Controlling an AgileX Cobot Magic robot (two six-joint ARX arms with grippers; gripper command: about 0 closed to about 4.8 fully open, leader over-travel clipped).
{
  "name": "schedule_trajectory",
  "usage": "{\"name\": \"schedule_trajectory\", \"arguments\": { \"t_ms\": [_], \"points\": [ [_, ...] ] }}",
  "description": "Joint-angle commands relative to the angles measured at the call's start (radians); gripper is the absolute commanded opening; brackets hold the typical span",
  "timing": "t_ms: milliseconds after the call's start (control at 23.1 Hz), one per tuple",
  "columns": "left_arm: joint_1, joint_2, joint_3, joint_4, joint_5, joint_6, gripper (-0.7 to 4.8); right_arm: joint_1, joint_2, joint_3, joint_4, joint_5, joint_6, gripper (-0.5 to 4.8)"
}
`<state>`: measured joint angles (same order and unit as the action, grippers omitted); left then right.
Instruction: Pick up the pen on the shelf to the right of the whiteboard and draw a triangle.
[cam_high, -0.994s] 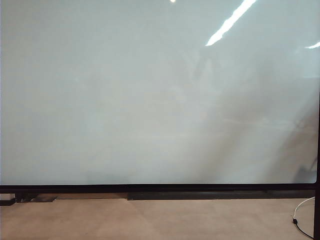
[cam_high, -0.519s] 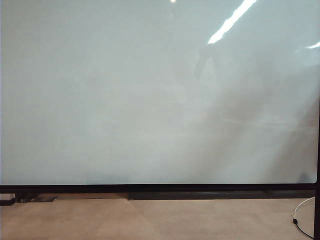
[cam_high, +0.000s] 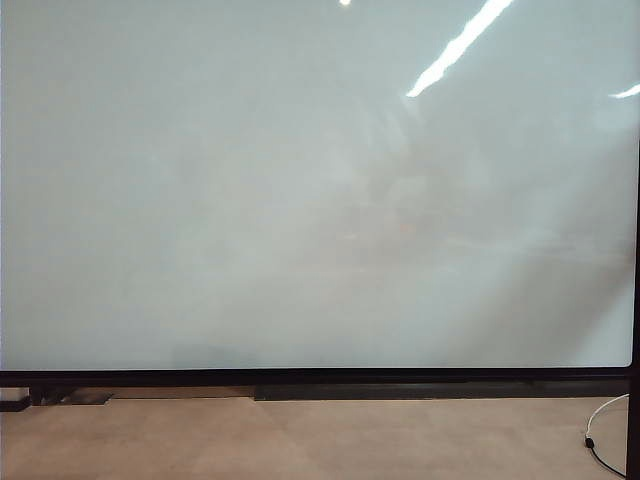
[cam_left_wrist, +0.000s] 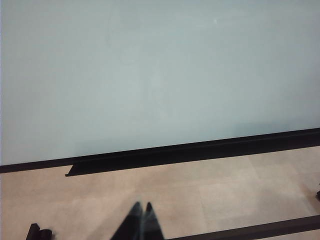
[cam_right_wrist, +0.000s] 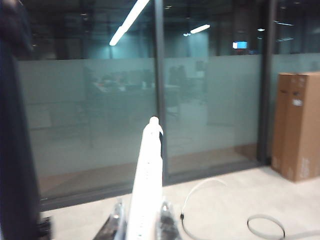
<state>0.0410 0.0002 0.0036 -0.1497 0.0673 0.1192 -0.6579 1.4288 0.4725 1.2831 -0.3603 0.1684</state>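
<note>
One pen (cam_right_wrist: 147, 180) gripped, no triangle yet on the whiteboard (cam_high: 200, 200).

The white pen stood clamped between the right gripper (cam_right_wrist: 140, 220) fingers at lower centre of the right wrist view, its long axis running straight out from the jaws, aimed at a glass partition (cam_right_wrist: 210, 100), not the board. The left gripper (cam_left_wrist: 141, 212), clenched and empty, hung over the floor below the board's black frame (cam_left_wrist: 200, 150).

Whiteboard (cam_high: 250, 200) pale grey-white, thin black frame. Pen (cam_right_wrist: 146, 185) white. Floor (cam_high: 300, 440) beige; cardboard box (cam_right_wrist: 300, 125) brown.
</note>
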Motion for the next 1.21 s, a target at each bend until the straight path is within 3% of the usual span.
{"name": "schedule_trajectory", "arguments": {
  "t_ms": [43,173,389,562,735,778,865,951,1081,1211],
  "points": [
    [0.0,0.0,0.003,0.008,0.001,0.001,-0.05,0.07,-0.24,-0.053,-0.305,0.051,-0.038,-0.05],
    [0.001,0.0,0.004,0.009,0.003,0.001,-0.05,0.239,-0.482,-0.053,-0.637,0.099,-0.163,-0.05],
    [0.0,0.0,0.003,0.008,0.004,0.001,-0.05,0.474,-0.626,-0.053,-0.77,0.145,-0.18,-0.05],
    [0.0,0.0,0.003,0.008,0.004,0.001,-0.05,0.693,-0.677,-0.053,-0.816,0.267,-0.181,-0.05],
    [0.0,0.0,0.003,0.008,0.003,0.001,-0.05,0.899,-0.666,-0.053,-0.799,0.299,-0.18,-0.05],
    [0.0,0.0,0.003,0.008,0.004,0.001,-0.05,1.007,-0.633,-0.052,-0.763,0.351,-0.192,-0.05],
    [-0.001,0.0,0.003,0.008,0.003,0.001,-0.05,1.117,-0.539,-0.045,-0.667,0.385,-0.225,-0.06],
    [0.0,0.0,0.003,0.008,0.003,0.001,-0.05,1.178,-0.415,-0.021,-0.551,0.384,-0.227,-0.05],
    [0.0,0.0,0.003,0.008,0.003,0.001,-0.05,1.19,-0.299,0.018,-0.461,0.374,-0.229,-0.05],
    [0.0,0.0,0.003,0.008,0.003,0.001,-0.05,1.211,-0.153,0.089,-0.361,0.298,-0.227,-0.05]
  ]
}}
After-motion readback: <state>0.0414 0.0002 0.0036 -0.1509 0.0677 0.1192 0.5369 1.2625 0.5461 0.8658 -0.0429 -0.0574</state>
